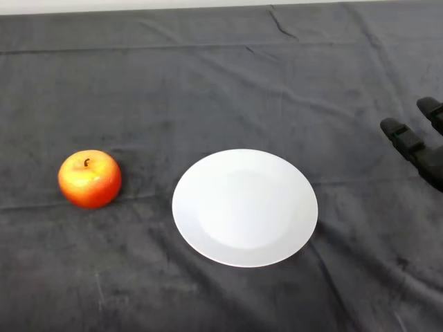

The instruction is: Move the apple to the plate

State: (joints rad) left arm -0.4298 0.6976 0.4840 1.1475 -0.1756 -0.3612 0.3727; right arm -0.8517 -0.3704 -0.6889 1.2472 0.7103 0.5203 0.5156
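currently the apple [89, 179] sits on the dark cloth [221, 83] that covers the table, toward the left edge of the surface and roughly midway between the near and far edges. it is red-orange with a yellower patch on its upper left, and it stands upright with its short brown stem [87, 163] pointing up. the white plate [244, 207] lies flat near the middle of the surface, a little closer to the near edge than the apple is, and its round face shows plain white with a faint shallow well inside a broad rim. the apple is to the left of the plate, near it but not touching, with a strip of bare cloth between the fruit and the plate's left rim. the black hand [422, 149] comes in at the right edge of the surface, about level with the apple or slightly farther back, and only part of it shows, the rest being cut off by the border of the view. its fingers [401, 135] reach out toward the far left, look straight and spread apart from one another, and close on nothing, though with so little of the hand showing i cannot tell where the thumb is. the hand is to the right of the plate, clear of its rim, and well apart from the apple, with the plate lying between them. the cloth shows soft creases running across the far half of the surface, and a thin pale strip [138, 5] shows beyond the far edge.
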